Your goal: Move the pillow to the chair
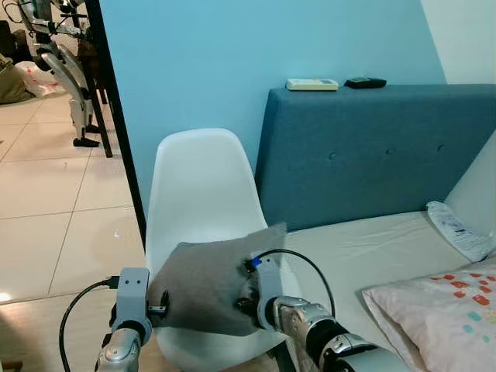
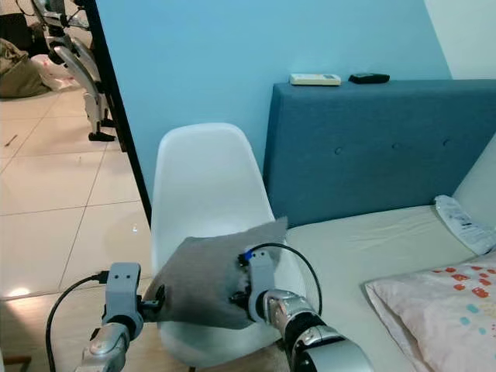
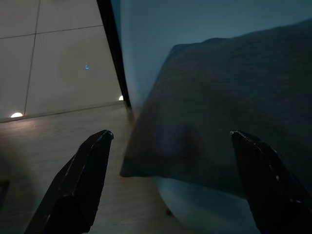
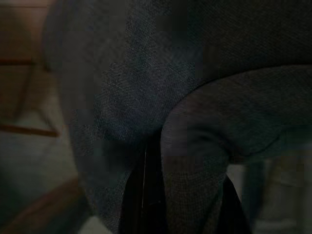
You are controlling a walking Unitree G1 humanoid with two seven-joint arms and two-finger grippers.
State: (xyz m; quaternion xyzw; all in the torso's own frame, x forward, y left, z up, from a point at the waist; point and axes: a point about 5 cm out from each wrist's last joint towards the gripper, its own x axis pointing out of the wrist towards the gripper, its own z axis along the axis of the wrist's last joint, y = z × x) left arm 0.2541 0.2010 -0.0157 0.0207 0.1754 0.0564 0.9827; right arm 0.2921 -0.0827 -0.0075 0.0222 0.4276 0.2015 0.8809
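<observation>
While right hand (image 1: 246, 298) pinches, pillow (image 1: 209, 287) tilted

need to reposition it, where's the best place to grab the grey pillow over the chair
Grip the grey pillow by its edge, from the robot's side. It is tilted over the white chair, the backrest blocks the far side, and the right gripper already pinches that edge.

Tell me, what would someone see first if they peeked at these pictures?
First, the grey pillow over the seat of the white chair, which stands by the blue wall. The right end effector pinches a fold of its cloth, while the left end effector stands open at its other edge. Next comes the blue headboard of the bed on the right.
</observation>
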